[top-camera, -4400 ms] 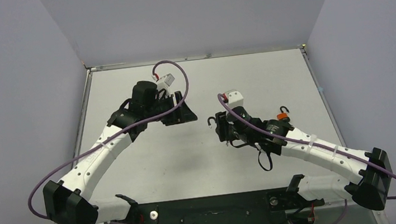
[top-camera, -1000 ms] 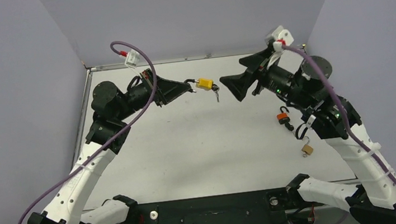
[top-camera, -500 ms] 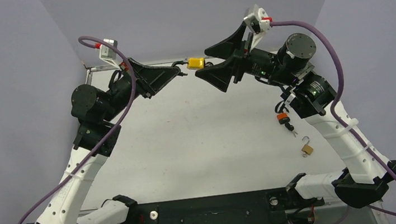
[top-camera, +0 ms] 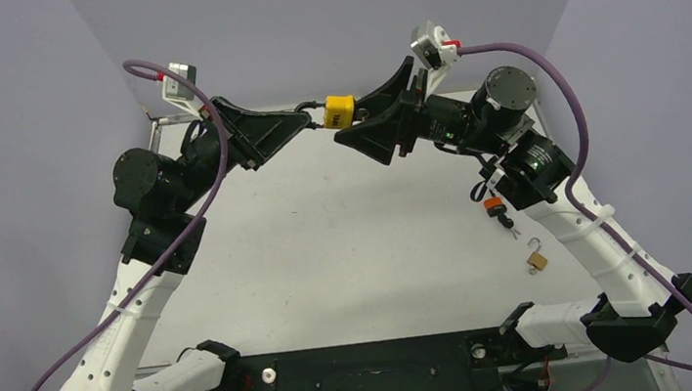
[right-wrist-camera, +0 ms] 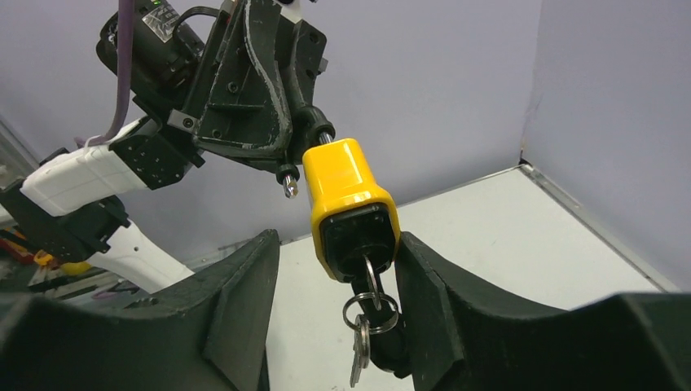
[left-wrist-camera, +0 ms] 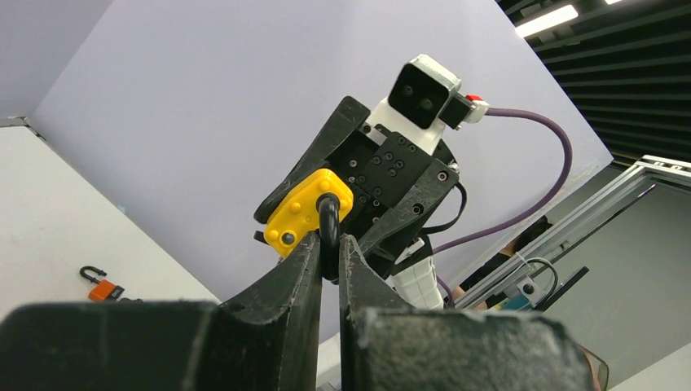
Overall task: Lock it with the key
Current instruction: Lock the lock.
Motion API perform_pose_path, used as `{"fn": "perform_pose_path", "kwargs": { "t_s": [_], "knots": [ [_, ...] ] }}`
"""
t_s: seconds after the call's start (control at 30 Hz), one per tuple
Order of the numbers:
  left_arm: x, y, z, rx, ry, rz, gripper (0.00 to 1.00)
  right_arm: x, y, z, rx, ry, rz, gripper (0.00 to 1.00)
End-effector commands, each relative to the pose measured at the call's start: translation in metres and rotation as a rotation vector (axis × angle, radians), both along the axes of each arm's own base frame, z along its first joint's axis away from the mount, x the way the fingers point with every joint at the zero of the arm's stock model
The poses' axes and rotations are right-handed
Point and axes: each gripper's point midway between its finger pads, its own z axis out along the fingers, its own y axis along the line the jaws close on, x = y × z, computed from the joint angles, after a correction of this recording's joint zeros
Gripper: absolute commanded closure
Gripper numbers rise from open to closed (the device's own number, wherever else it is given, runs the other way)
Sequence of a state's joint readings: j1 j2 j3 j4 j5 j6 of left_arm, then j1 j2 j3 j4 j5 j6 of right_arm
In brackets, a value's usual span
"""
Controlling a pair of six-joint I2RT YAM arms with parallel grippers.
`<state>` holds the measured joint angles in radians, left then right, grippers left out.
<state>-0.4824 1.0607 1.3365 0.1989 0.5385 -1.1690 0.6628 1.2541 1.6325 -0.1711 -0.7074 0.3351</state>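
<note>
Far beneath the yellow plastic-cased padlock (top-camera: 340,110) we see the pale grey flat table (top-camera: 329,256); the padlock itself hangs in the air above it. The white-and-black left arm (top-camera: 137,298) reaches up to the padlock from its left, and the white-and-black right arm (top-camera: 603,245) from its right. The black left gripper (left-wrist-camera: 328,244) has its jaws clamped on the black metal shackle (left-wrist-camera: 328,220) at the padlock's near end, so it carries the padlock. The black right gripper (right-wrist-camera: 336,244) stands with its jaws apart around the padlock's other end. In the right wrist view we see a clear gap between one finger (right-wrist-camera: 244,277) and the yellow casing. The other finger (right-wrist-camera: 432,277) sits just beside the casing, and we cannot tell whether it touches. Well apart from the yellow padlock, down on the table to its right, lies a small orange padlock with a black shackle (top-camera: 493,204). Further still from it lies a small brass padlock with a silver shackle (top-camera: 535,259). The tiny silver-grey metal key (right-wrist-camera: 358,352) hangs on a small metal ring (right-wrist-camera: 371,312) just below the yellow padlock's black underside, between the right gripper's fingers.
</note>
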Motion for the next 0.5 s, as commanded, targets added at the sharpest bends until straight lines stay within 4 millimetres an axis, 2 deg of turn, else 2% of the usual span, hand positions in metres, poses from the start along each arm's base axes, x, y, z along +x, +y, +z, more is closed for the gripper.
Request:
{"fn": "perform_pose_path", "kwargs": {
  "t_s": [0.0,0.23,0.47],
  "knots": [
    [-0.02,0.012,0.03,-0.05,-0.114,0.01,1.0,-0.024,0.004,0.025,0.122,0.001,0.11,0.51],
    [-0.02,0.01,0.019,-0.014,-0.112,0.009,1.0,-0.032,0.002,0.034,0.204,0.023,0.132,0.52],
    [-0.022,0.009,0.016,-0.004,-0.121,-0.001,1.0,-0.034,-0.003,0.038,0.226,0.026,0.12,0.52]
  ]
}}
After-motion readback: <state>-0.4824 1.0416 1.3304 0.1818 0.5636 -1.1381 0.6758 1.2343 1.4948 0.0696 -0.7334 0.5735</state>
